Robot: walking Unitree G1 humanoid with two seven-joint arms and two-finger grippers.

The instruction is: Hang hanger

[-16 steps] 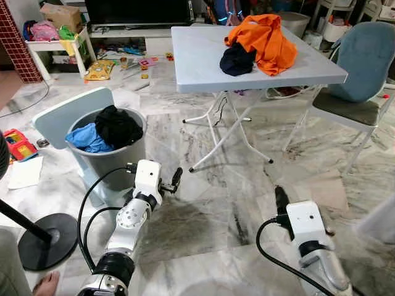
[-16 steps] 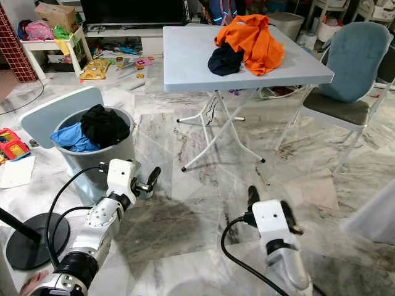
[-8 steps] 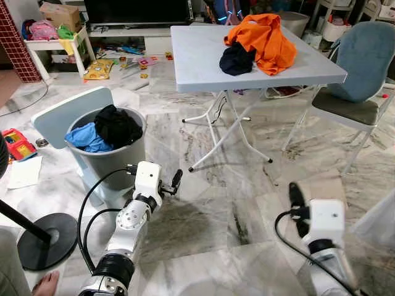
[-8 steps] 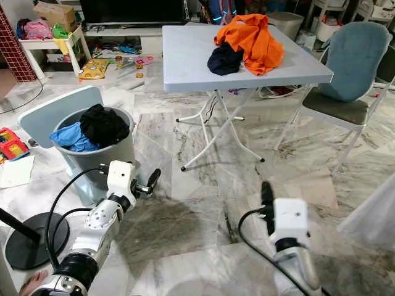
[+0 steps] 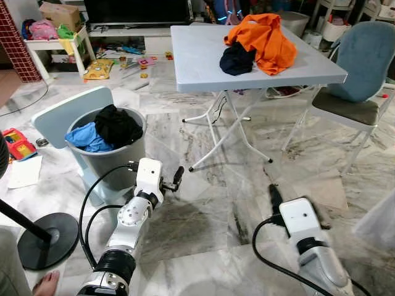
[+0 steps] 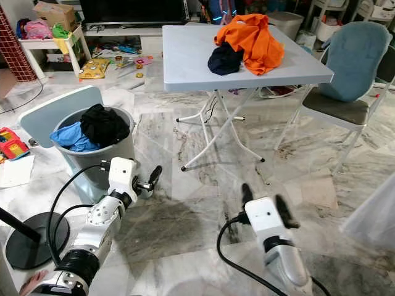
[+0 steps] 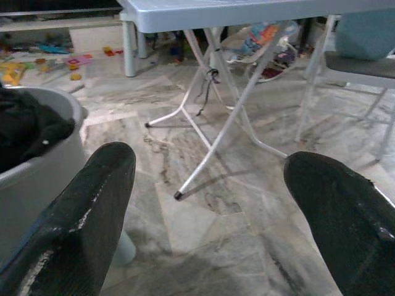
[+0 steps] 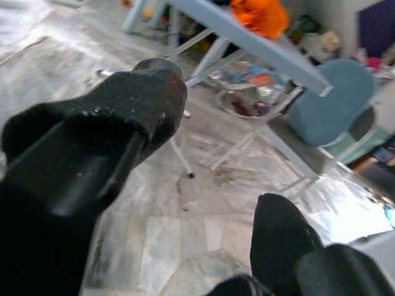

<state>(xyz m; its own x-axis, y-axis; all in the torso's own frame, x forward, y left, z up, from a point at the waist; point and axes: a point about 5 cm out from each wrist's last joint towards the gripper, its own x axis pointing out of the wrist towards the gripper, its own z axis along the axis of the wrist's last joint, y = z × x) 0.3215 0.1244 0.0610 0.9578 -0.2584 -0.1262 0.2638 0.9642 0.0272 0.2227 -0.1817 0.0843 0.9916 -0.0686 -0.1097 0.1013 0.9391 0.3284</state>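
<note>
Marble floor (image 5: 216,203) lies under both your grippers. Your left gripper (image 5: 174,180) hovers just beside the grey bin (image 5: 111,157) of clothes, fingers spread wide and empty. Your right gripper (image 6: 262,197) hangs low before the folding table (image 5: 203,61), also parted and holding nothing. No hanger can be made out; an orange garment (image 5: 262,37) lies on the table.

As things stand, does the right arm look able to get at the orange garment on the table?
Probably not. The right pincer hangs low over the marble floor, open and empty, while the orange garment lies on the far side of the table, well above and beyond it. The robot would likely need to step closer.
</note>
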